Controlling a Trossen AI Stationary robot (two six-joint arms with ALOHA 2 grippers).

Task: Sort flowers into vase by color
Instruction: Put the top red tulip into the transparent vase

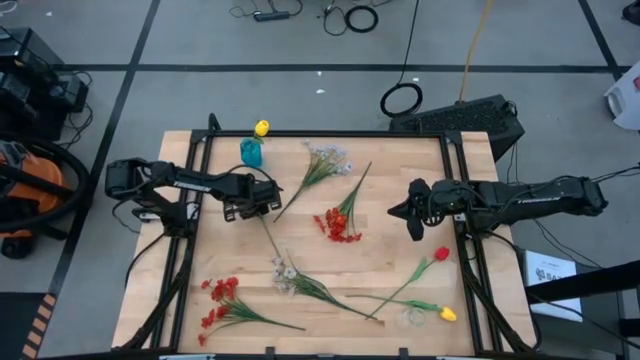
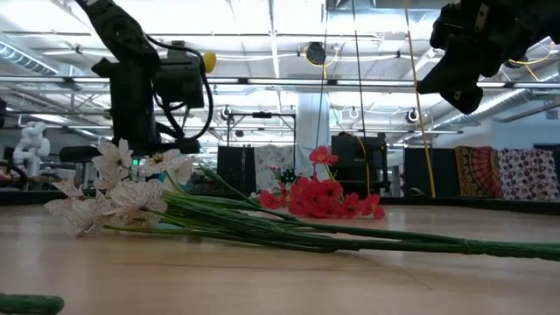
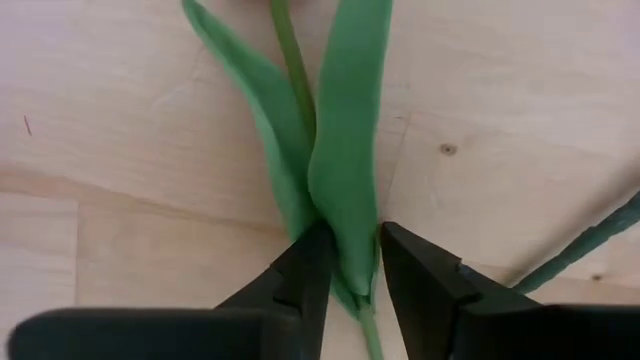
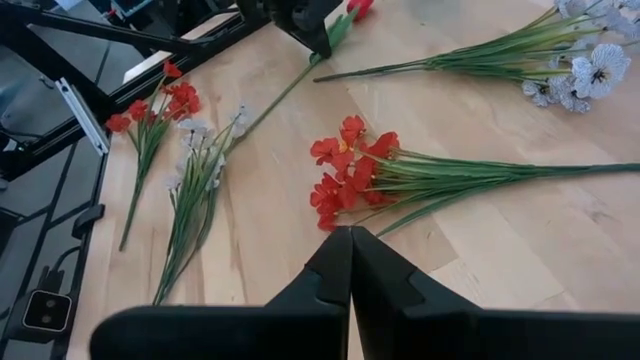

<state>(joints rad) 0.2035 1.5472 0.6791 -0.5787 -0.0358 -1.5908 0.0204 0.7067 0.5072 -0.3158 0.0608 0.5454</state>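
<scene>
The wooden counter (image 1: 420,165) carries scattered flowers. The left end effector (image 3: 346,262) grips a leafy tulip stem (image 3: 345,160) — bloom cut off. The right end effector (image 4: 350,262) hovers closed above red sprays (image 4: 345,175). The teal vase (image 1: 251,152) stands at the far edge, holding a yellow tulip (image 1: 262,128).

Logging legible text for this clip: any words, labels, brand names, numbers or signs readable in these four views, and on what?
No text can be read in any view.
White lettering on the right arm, high view: too small to read.
White paper sheet on the floor right of the table, with dark print: too small to read.
Flowers and vase: no labels visible.
</scene>
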